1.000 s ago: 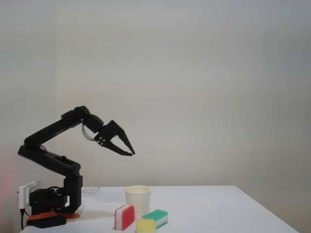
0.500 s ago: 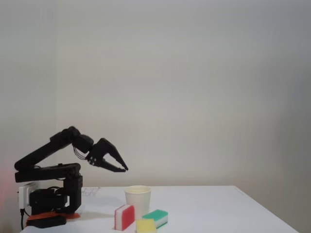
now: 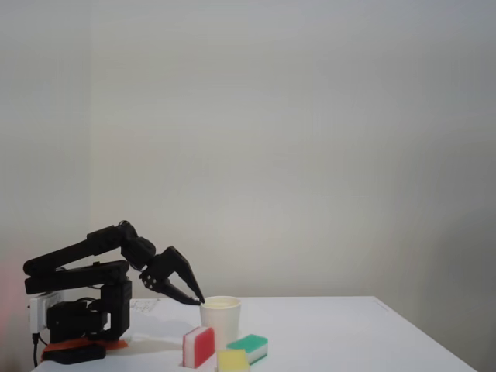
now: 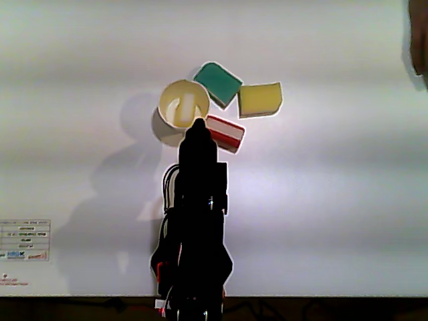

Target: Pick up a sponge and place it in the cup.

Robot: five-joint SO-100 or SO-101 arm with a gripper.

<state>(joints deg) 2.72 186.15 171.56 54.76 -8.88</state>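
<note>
In the fixed view the gripper (image 3: 197, 299) hung low at the left edge of the cup (image 3: 221, 320), its tips pointing down and rightward at the rolled rim and seeming to touch it or sit just beside it; the jaws stood slightly parted and nothing showed between them, so it looked released and empty. Three sponges lay in front of the cup: a red-and-white sponge (image 3: 198, 346) on edge, a deeper-yellow sponge (image 3: 232, 360) at the table's near edge, and a green-and-white sponge (image 3: 249, 348) to the right. In the other view, looking down, the gripper (image 4: 198, 124) reached up the picture along the arm's line and ended at the lower right of the cup (image 4: 164, 116) rim. The sponge (image 4: 181, 110) already lay inside the cup, a pale block leaning with its long axis running up and slightly right, so it sat up and to the left of the tips. By my judgement any coming move was a withdrawal back from the rim. A label (image 4: 24, 242) at the table's lower left carried printing too small to read
</note>
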